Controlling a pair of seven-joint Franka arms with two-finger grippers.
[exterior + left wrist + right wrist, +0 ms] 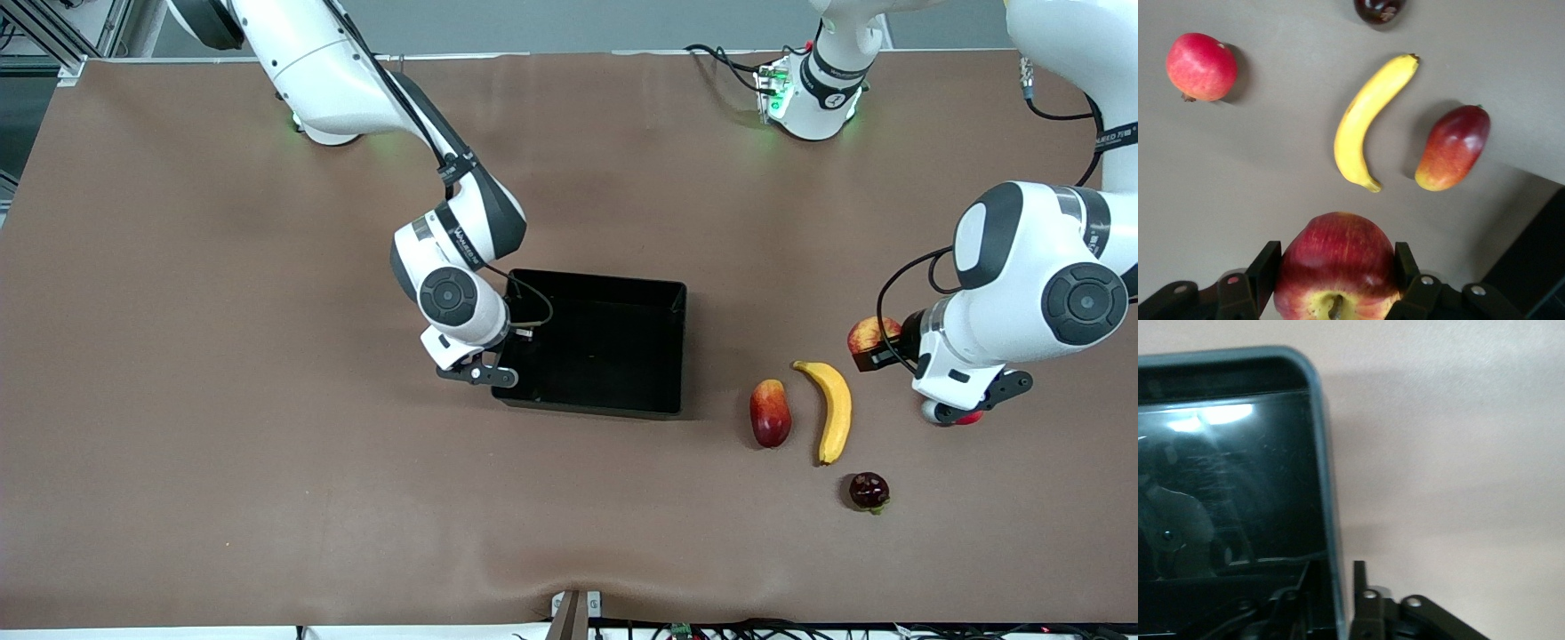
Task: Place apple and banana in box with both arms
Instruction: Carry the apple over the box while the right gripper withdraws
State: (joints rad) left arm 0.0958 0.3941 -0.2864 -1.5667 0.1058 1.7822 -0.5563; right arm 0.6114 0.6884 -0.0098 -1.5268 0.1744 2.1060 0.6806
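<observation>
left gripper (1336,280) clamped, right gripper (1331,597) straddling

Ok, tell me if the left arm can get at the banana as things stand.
Probably not yet: the left gripper is shut on the apple, so its fingers are taken. The banana itself lies bare on the table, apart from the mango-like fruit beside it.

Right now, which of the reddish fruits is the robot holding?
The apple, red with yellow streaks, sits clamped in the left gripper. The mango-like fruit, the round red fruit and the dark fruit all lie on the table.
</observation>
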